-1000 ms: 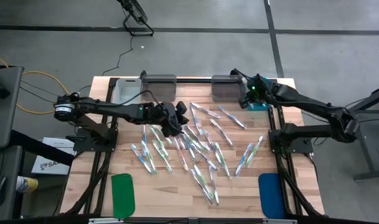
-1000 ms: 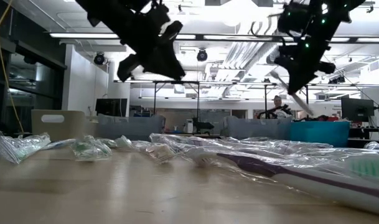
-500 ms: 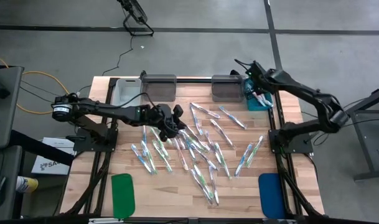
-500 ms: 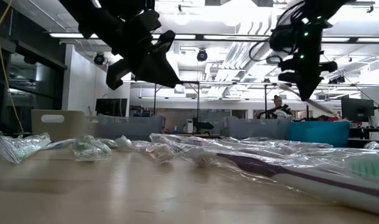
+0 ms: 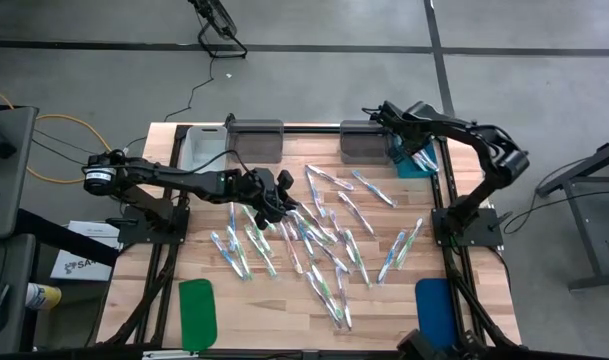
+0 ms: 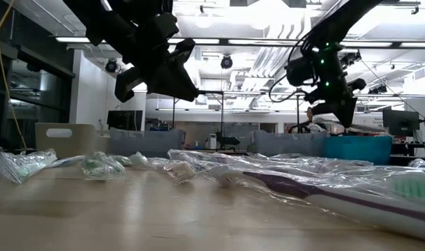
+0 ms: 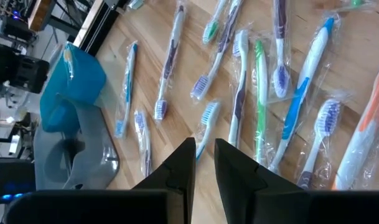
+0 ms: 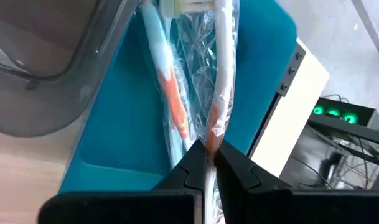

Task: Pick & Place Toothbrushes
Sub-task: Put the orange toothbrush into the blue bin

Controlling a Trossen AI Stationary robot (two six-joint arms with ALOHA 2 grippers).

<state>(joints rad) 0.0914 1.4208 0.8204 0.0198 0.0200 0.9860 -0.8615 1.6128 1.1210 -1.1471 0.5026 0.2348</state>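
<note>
Many wrapped toothbrushes (image 5: 324, 235) lie scattered flat on the wooden table (image 5: 164, 300). My left gripper (image 5: 287, 205) hovers over the left part of this scatter; in the left wrist view (image 7: 205, 155) its fingers stand a narrow gap apart with nothing between them. My right gripper (image 5: 416, 150) hangs over the blue bin (image 5: 414, 170) at the far right, shut on one white toothbrush with an orange accent (image 8: 221, 68). Another orange-accented toothbrush (image 8: 167, 81) lies in that bin. My right gripper pinches the wrapped toothbrush between its two fingers at the orange part of the handle (image 8: 212, 127). The fingers point steeply down, and the toothbrush runs on from them, along their line, into the blue bin (image 8: 114, 143). Whether its head end (image 8: 177, 7) rests there, I cannot tell.
Along the far edge stand a clear bin (image 5: 199, 148) and two grey bins (image 5: 256, 135) (image 5: 362, 138). A flat green pad (image 5: 197, 310) and a flat blue pad (image 5: 434, 312) lie near the front edge. Bare wood shows at the near left.
My right arm has folded in toward the table. Its gripper has tipped more steeply down and sunk over the blue bin, keeping hold of the toothbrush. My left gripper has sunk slightly toward the scattered toothbrushes.
</note>
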